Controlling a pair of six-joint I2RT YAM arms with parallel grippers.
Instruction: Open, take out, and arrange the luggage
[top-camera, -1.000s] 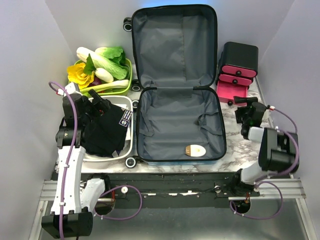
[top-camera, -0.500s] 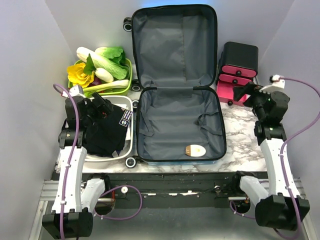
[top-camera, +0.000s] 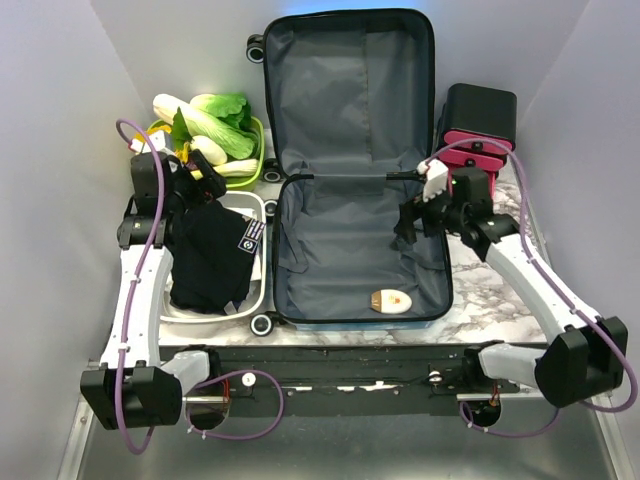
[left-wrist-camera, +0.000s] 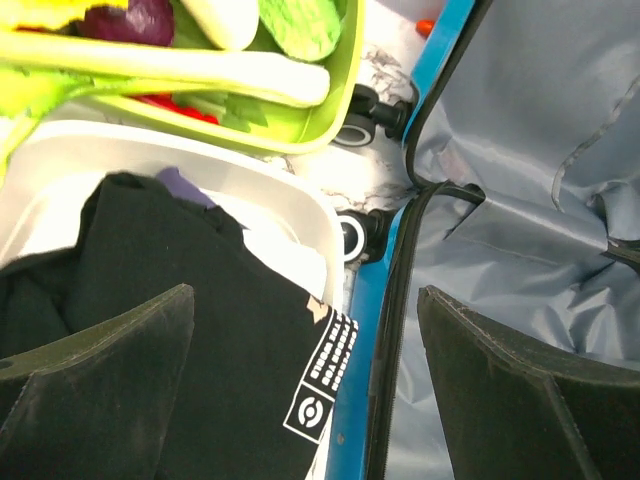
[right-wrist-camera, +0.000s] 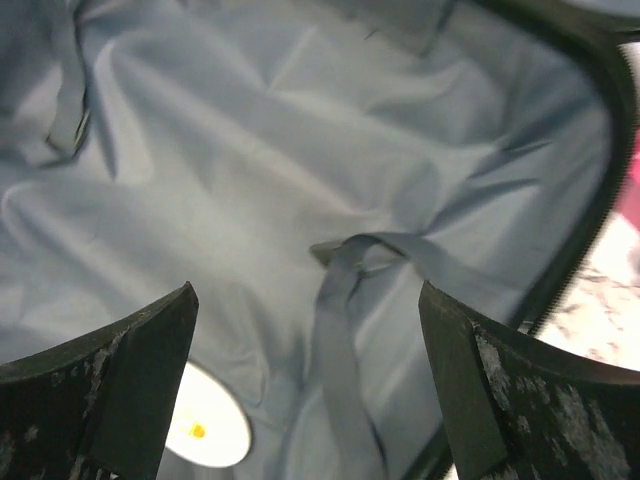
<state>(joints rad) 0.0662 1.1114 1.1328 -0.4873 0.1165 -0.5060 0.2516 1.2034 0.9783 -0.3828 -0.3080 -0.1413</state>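
Note:
The luggage (top-camera: 360, 240), a blue hard-shell suitcase with grey lining, lies wide open in the middle of the table, its lid (top-camera: 350, 90) spread toward the back. A small white and brown oval object (top-camera: 389, 300) rests on the lining near the front edge. My right gripper (top-camera: 408, 222) hovers open over the right side of the lower half; below it are a grey strap (right-wrist-camera: 340, 330) and the oval object (right-wrist-camera: 205, 430), with nothing between the right gripper's (right-wrist-camera: 307, 290) fingers. My left gripper (top-camera: 205, 180) hangs open over the far end of a white bin, beside the suitcase's blue edge (left-wrist-camera: 375, 330).
The white bin (top-camera: 258, 215) left of the suitcase holds a black garment (top-camera: 210, 260) with a white label (left-wrist-camera: 325, 370). Behind the bin, a green tray (top-camera: 255, 165) carries toy vegetables. At the back right stands a black box with pink drawers (top-camera: 475, 135). Grey walls close both sides.
My right arm has swung from the table's right edge leftward, over the suitcase's right half. My left arm has shifted back toward the bin's far end. Both grippers stayed open.

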